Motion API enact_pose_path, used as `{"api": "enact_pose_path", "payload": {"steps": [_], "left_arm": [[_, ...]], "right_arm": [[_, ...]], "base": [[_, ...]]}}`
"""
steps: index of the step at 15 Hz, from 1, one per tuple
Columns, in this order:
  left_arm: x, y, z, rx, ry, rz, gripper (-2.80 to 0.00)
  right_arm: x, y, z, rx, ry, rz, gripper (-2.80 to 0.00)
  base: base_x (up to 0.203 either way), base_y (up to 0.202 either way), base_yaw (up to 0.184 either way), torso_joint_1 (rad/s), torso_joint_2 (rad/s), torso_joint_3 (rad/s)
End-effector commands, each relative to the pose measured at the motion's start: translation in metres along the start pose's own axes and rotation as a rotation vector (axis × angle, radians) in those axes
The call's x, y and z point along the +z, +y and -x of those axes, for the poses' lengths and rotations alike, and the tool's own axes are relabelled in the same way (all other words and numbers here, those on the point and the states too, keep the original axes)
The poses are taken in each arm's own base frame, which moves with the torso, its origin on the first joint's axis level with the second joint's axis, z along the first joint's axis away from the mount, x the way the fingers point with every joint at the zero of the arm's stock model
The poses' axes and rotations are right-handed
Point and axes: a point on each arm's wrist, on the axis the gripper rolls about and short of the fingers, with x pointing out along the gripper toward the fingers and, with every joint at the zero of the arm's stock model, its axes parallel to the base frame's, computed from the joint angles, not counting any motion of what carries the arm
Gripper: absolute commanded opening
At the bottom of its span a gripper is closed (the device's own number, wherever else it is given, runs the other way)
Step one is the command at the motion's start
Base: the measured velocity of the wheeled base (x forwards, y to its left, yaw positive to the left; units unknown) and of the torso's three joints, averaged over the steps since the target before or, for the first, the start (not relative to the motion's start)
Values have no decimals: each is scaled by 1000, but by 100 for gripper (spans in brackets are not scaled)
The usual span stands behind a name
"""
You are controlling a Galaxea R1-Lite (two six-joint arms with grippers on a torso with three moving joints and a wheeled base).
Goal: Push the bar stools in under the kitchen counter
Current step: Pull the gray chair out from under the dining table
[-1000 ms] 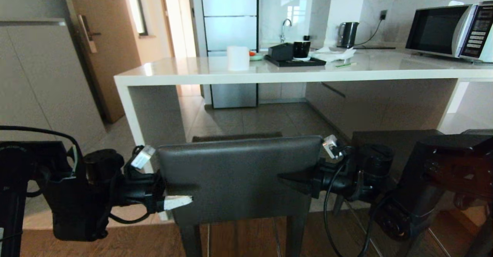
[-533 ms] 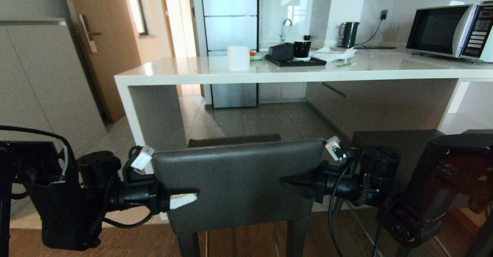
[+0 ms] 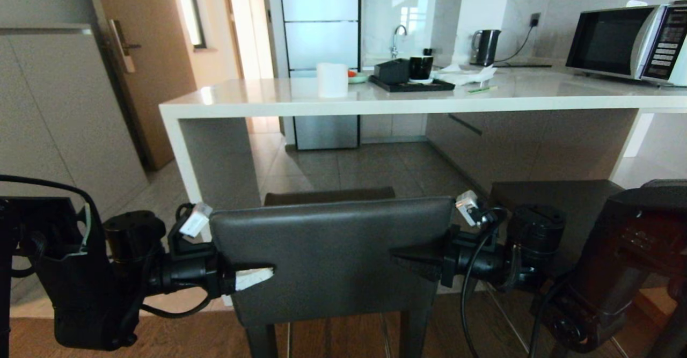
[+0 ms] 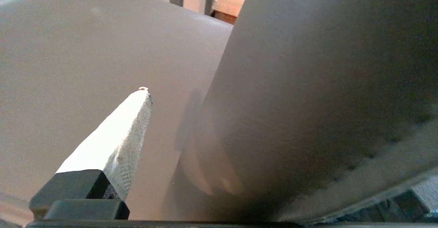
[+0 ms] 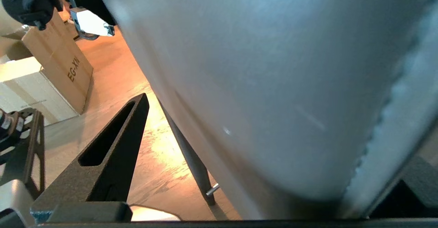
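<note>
My left gripper (image 3: pixel 252 275) and right gripper (image 3: pixel 408 253) are spread wide around the near bar stool (image 3: pixel 330 256), short of the kitchen counter (image 3: pixel 408 103). If I push unevenly, it could twist or tip.

You saw one dark grey bar stool (image 3: pixel 330 258) standing upright just short of the white kitchen counter's (image 3: pixel 375 103) front edge, the second stool's seat (image 3: pixel 553 199) beside it.
</note>
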Motion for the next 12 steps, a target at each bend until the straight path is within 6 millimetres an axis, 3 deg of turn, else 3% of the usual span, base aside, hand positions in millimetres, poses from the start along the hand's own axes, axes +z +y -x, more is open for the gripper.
{"api": "enact_pose_path", "payload": {"steps": [1,8,12], "left_arm": [[1,-3,3,-4,-3,-13,0],[0,-9,6,-1,3,-37,0],[-7,-8,15,30,10,-41,0]], "right_arm": [[2,3,0,14,-4,5,0],[-4,4,-1,13,11,-5,0],[-5,-3,-11,9,-2,6,0]], "base": [[-112,0,1,17,2,-6],[-179,0,-2,-2,0,2],[0,0,0,0,0,0]]}}
